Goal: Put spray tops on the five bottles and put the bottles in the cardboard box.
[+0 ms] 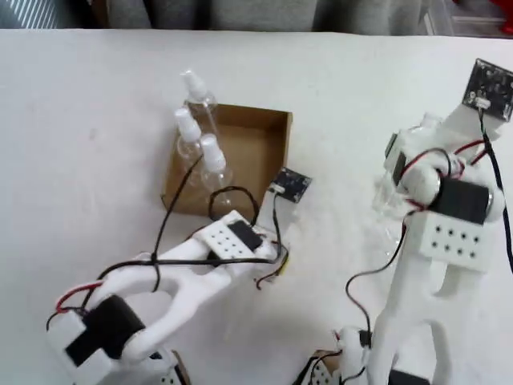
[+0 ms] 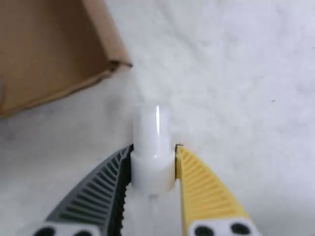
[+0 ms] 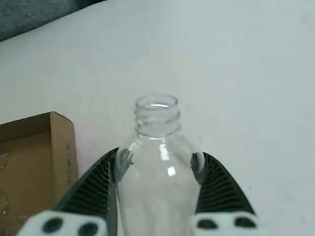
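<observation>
Evidently mid-capping: left gripper (image 2: 153,150) pinched a spray top (image 2: 152,130) beside the cardboard box (image 1: 255,144) at eleven o'clock; right gripper (image 3: 157,161) clamped an uncapped bottle (image 3: 156,118) at three o'clock. Next, top needed aligning over its neck.

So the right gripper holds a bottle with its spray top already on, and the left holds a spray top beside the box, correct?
No: the right wrist view shows the bottle in the right gripper has a bare, open neck. The left gripper holds a spray top beside the box.
</observation>
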Controlling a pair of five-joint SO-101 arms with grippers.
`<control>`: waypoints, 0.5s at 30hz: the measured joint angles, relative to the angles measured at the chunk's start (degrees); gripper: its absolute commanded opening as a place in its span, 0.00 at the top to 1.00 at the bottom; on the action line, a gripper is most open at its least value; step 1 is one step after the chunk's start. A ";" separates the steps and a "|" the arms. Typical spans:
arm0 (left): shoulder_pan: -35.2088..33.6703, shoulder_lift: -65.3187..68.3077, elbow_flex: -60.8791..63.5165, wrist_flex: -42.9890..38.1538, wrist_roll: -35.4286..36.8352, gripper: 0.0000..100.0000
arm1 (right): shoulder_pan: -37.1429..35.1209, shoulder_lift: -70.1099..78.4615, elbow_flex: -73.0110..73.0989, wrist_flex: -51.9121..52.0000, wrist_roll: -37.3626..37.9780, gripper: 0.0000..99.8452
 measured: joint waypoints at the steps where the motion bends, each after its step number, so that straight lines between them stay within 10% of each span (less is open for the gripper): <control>1: -0.53 -1.41 1.23 0.00 0.00 0.98 | -0.70 -1.67 1.85 -0.53 0.00 0.98; 15: -5.36 -14.77 12.04 -8.62 0.00 0.98 | -10.37 -16.88 27.43 -43.52 0.00 0.98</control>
